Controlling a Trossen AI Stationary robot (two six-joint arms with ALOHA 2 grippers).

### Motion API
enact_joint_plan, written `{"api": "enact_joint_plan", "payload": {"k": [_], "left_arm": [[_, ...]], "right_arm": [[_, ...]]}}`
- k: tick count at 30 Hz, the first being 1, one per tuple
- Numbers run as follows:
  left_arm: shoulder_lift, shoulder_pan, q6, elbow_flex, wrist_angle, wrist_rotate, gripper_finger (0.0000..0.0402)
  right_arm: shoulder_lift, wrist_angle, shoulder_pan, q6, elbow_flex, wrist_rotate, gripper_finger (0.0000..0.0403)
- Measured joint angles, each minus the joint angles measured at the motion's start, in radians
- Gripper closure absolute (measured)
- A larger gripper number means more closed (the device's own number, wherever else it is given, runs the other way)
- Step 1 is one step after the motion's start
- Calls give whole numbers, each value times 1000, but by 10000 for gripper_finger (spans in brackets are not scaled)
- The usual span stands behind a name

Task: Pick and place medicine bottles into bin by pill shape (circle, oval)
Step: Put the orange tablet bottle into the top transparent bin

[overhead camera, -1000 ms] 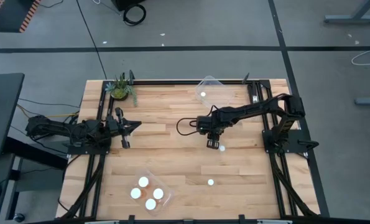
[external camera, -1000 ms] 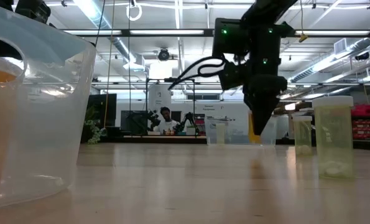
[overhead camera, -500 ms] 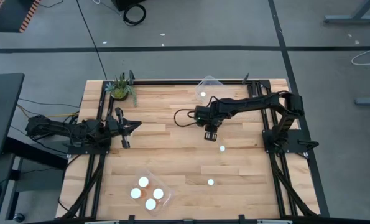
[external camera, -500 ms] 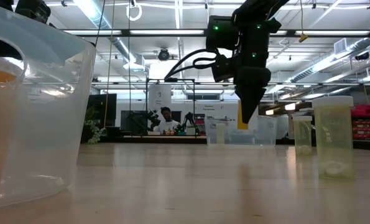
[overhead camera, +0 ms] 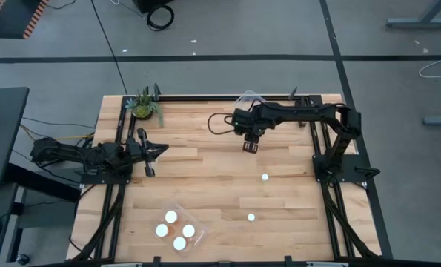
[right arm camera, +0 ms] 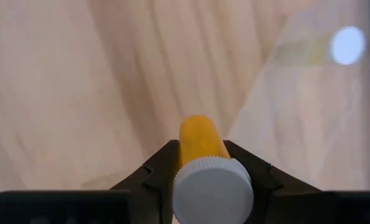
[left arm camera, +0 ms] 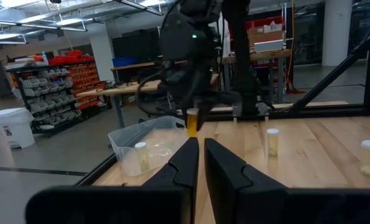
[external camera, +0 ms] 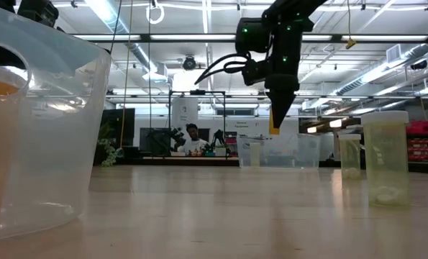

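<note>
My right gripper (overhead camera: pixel 250 146) hangs above the table's far middle, shut on one medicine bottle (right arm camera: pixel 200 138) with an orange body and white cap. It is short of the clear far bin (overhead camera: pixel 247 100), which holds one bottle (left arm camera: pixel 140 155). Two more bottles stand loose on the wood (overhead camera: pixel 264 176) (overhead camera: pixel 250 217). The clear near bin (overhead camera: pixel 180 229) holds several capped bottles. My left gripper (left arm camera: pixel 200 163) waits shut and empty at the table's left side (overhead camera: pixel 147 152). My right gripper pinches the bottle between its two fingers (right arm camera: pixel 161 167), just under the white cap (right arm camera: pixel 212 186). The fingers come from above, pointing steeply down. The orange body (external camera: pixel 274 127) sticks out below the fingertips, cap up, lifted well clear of the table.
A small green potted plant (overhead camera: pixel 144 106) stands at the far left corner. Black frame rails run along the table's left and right sides (overhead camera: pixel 318 148). Bare wood lies between the two bins (overhead camera: pixel 205 178).
My right gripper has risen and gone toward the table's far edge, closer to the far bin, staying shut on the bottle. The bottle has gone with it, higher above the wood. The loose bottle that stood beside it now stands alone.
</note>
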Motion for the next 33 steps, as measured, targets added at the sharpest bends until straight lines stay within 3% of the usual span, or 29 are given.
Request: {"api": "enact_joint_plan", "payload": {"k": [23,33], "left_arm": [[0,0,0,0,0,0,373],[0,0,0,0,0,0,369]], "right_arm": [[0,17,-255,-135,8,0,276],[0,48,-315,-177,8,-15,276]]}}
